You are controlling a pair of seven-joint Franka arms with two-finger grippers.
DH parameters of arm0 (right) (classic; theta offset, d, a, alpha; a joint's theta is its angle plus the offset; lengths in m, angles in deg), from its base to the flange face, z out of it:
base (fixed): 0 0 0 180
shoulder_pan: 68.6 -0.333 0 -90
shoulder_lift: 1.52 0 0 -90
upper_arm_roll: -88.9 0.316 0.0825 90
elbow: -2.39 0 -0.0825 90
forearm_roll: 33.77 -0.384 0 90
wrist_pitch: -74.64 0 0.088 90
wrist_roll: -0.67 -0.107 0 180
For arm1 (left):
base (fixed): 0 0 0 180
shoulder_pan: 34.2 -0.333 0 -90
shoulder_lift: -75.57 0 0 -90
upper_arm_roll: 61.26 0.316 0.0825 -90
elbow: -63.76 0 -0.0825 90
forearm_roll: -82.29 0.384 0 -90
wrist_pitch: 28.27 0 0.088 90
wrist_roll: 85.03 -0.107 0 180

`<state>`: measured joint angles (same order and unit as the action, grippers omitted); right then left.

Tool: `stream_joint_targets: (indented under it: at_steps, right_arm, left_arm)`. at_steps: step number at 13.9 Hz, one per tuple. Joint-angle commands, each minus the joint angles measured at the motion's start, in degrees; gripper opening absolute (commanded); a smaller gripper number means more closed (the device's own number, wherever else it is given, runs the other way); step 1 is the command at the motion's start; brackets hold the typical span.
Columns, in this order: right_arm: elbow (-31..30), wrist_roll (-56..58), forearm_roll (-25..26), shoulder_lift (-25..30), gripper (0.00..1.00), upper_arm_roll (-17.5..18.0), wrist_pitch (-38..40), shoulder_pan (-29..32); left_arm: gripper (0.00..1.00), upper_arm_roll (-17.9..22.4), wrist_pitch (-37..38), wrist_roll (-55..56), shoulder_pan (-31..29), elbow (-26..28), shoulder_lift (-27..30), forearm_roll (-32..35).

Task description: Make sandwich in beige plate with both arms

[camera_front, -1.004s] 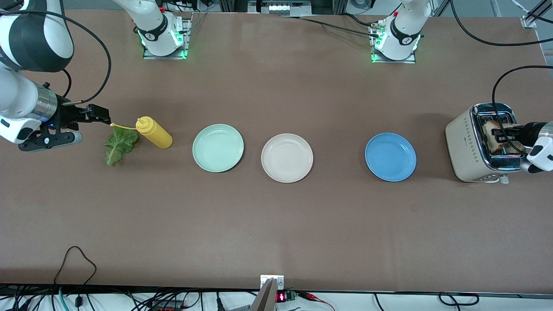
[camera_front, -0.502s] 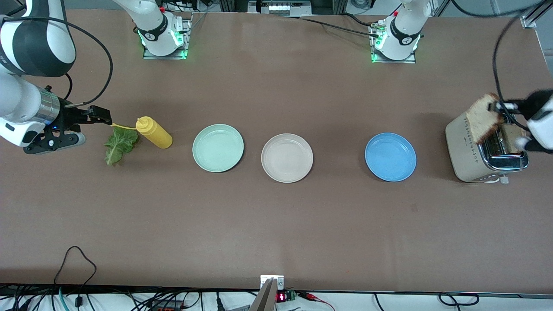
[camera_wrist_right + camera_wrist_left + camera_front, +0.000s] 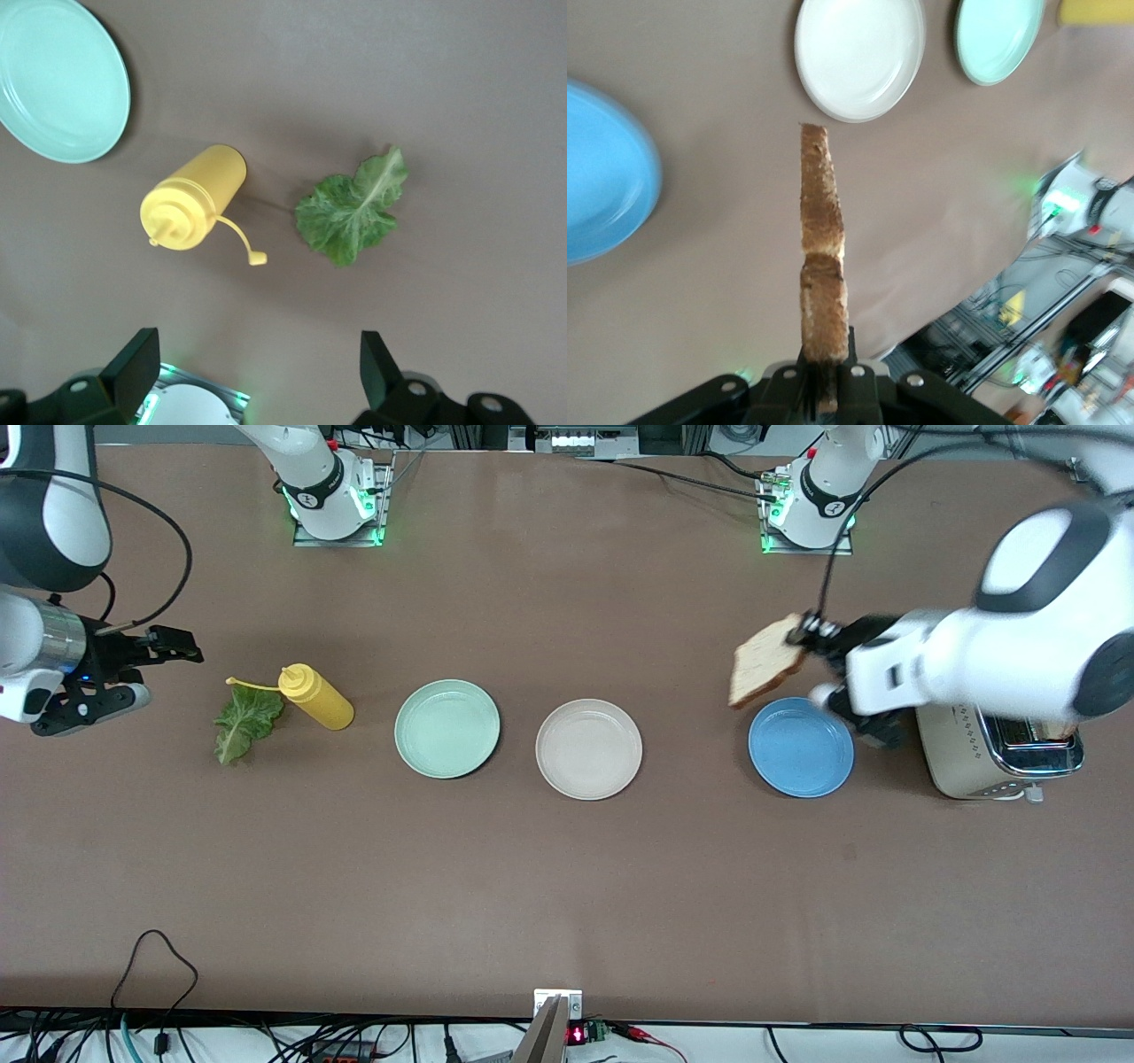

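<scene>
My left gripper is shut on a slice of brown bread and holds it up on edge over the table beside the blue plate. In the left wrist view the bread stands edge-on between the jaws. The beige plate lies bare at the table's middle, also in the left wrist view. A green lettuce leaf lies flat toward the right arm's end, also in the right wrist view. My right gripper is open and empty, in the air beside the lettuce.
A yellow squeeze bottle lies beside the lettuce. A mint-green plate sits between the bottle and the beige plate. A beige toaster stands at the left arm's end, a second bread slice in its slot.
My left gripper has lifted the bread out of the toaster and carried it toward the blue plate. My right gripper has drawn back a little from the lettuce.
</scene>
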<state>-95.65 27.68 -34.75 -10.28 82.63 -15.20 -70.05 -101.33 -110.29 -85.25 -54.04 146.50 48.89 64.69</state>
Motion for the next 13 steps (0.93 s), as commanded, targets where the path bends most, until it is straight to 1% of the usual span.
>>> stream_joint_targets:
  at_steps: [1, 2, 3, 5, 6, 8, 10, 11, 12, 13]
  right_arm:
    - [-4.8, 9.2, -0.9, 1.9, 1.00, 0.6, -3.1, 2.6]
    - [-8.5, 14.9, -3.0, 3.4, 1.00, 0.5, -6.2, 3.8]
    - [-10.9, 19.9, -4.3, 3.7, 1.00, 0.5, -8.3, 5.2]
    - [-14.7, 28.0, -6.4, 3.9, 1.00, 0.5, -12.6, 7.7]
    - [-15.7, 32.8, -7.5, 3.8, 1.00, 0.5, -14.0, 8.5]
    - [-17.5, 45.8, -13.1, 2.9, 1.00, 0.5, -15.6, 11.7]
    - [-22.2, 57.6, -17.4, 3.2, 1.00, 0.5, -20.0, 14.8]
    - [-23.7, 63.9, -20.3, 3.1, 1.00, 0.5, -21.2, 16.0]
    - [-25.8, 71.4, -24.2, 3.1, 1.00, 0.5, -22.1, 17.2]
    - [-27.3, 76.6, -26.5, 3.2, 1.00, 0.5, -22.7, 18.2]
  left_arm:
    - [0.00, -0.4, -13.6, -0.3, 4.2, 7.8, -0.8, -3.7]
    - [0.00, -0.4, -19.4, 0.4, 6.4, 10.1, -1.6, -5.1]
    - [0.00, -0.4, -24.0, 1.2, 8.3, 10.6, -3.9, -5.9]
    - [0.00, -0.4, -30.9, 1.7, 10.8, 10.5, -8.5, -6.0]
    - [0.00, -0.4, -33.7, 1.7, 11.7, 10.6, -10.8, -6.0]
    - [0.00, -0.1, -39.7, 1.8, 15.0, 10.7, -14.2, -6.0]
    - [0.00, -0.1, -44.1, 1.9, 16.1, 10.5, -17.5, -6.0]
    - [0.00, 0.0, -45.1, 1.8, 16.5, 10.2, -18.5, -6.0]
    - [0.00, 0.3, -45.2, 1.6, 16.8, 9.6, -19.4, -5.9]
    - [0.00, 0.3, -45.3, 1.0, 16.7, 9.5, -20.1, -5.8]
